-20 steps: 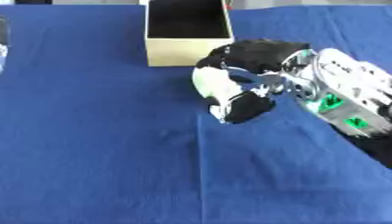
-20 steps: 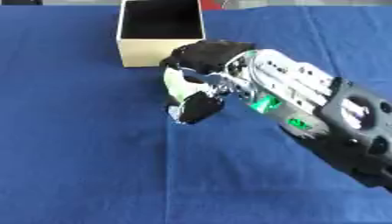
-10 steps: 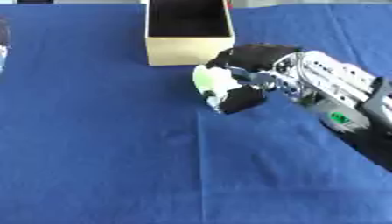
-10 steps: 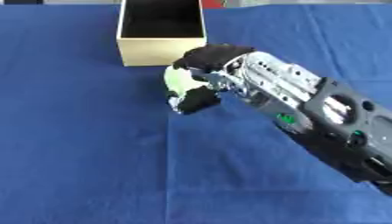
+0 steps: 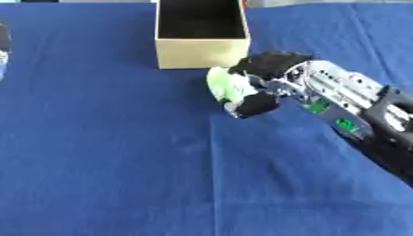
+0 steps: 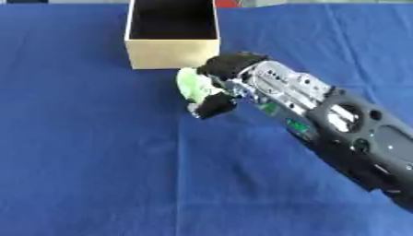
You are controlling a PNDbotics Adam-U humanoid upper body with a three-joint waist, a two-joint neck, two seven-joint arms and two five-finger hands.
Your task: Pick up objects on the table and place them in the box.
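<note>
In the left eye view, the right robot hand (image 5: 256, 90) came in from the lower right, its black fingers and thumb open around a small pale green and white object (image 5: 227, 87) whose make could not be told. The object sat between the open fingers, not yet grasped, on the blue cloth-covered table (image 5: 105, 152), just in front of and to the right of the open tan cardboard box (image 5: 201, 51). The box lay up and to the left of the robot hand, and the coming move looked like finishing the reach down and closing the fingers on the object. Nothing stood between the hand and the box. The box's dark inside appeared to hold nothing, though its floor was in shadow. A dark and pale thing showed at the far left edge (image 5: 3, 50), well apart.

In the right eye view, the same open hand showed, the green object (image 6: 193, 86) near the box's near right corner (image 6: 211, 55). The left robot hand showed in neither view.
</note>
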